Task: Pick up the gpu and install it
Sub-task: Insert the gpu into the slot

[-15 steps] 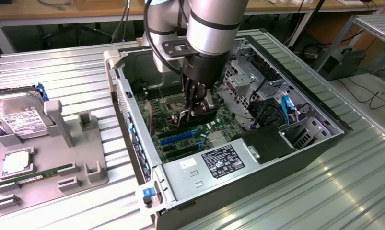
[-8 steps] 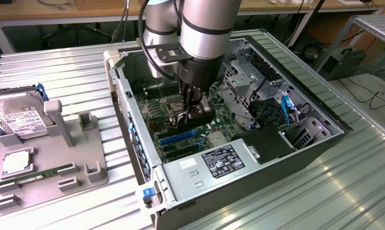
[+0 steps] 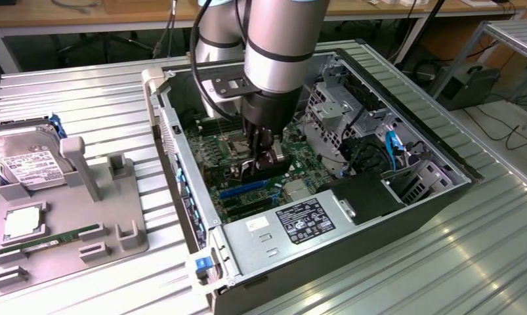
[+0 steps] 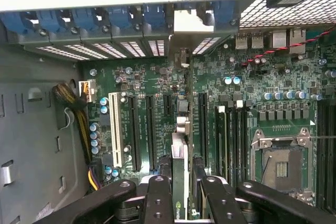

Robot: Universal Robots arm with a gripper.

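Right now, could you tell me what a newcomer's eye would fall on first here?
The grey arm reaching down into the open computer case stands out first, its jaws shut on the gpu above the green motherboard. On the exterior view's left, a hard drive sits in a grey fixture.

A small logo is showing on the gpu (image 4: 180,182); power supply (image 3: 305,220) and hard drive (image 3: 22,161) labels are proving unreadable.

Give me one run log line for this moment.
claw: shut on gpu | place: inside computer case, over motherboard | seated: cannot tell
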